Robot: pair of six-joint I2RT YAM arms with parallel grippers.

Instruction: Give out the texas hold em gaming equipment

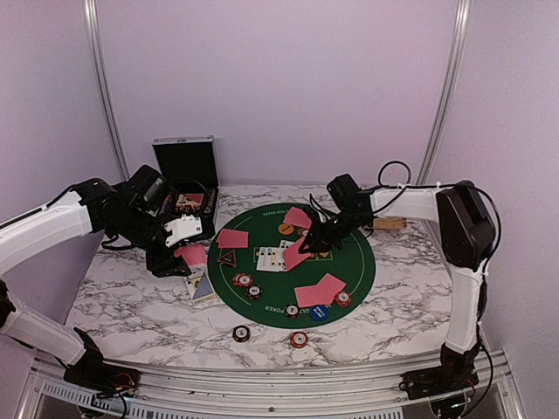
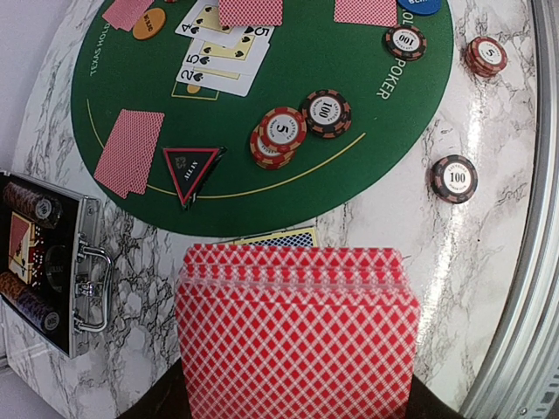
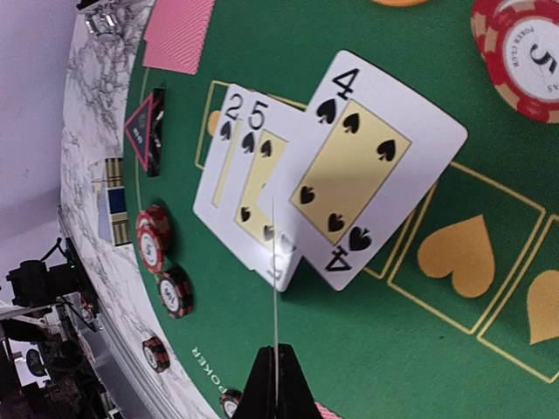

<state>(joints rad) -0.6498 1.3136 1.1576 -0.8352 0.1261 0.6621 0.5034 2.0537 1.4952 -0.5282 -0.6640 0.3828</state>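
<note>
My left gripper is shut on a thick deck of red-backed playing cards, held over the marble just left of the round green poker mat. My right gripper is shut on a single card, seen edge-on, above the mat's middle. Under it the 2, 5 and 4 of spades lie face up. On the mat are face-down card pairs, a red chip stack, a dark chip, a triangular marker and an orange button.
An open black case with chips stands at the back left of the marble table. Two chip stacks sit on the marble near the front edge. A blue-and-yellow card box lies under the held deck.
</note>
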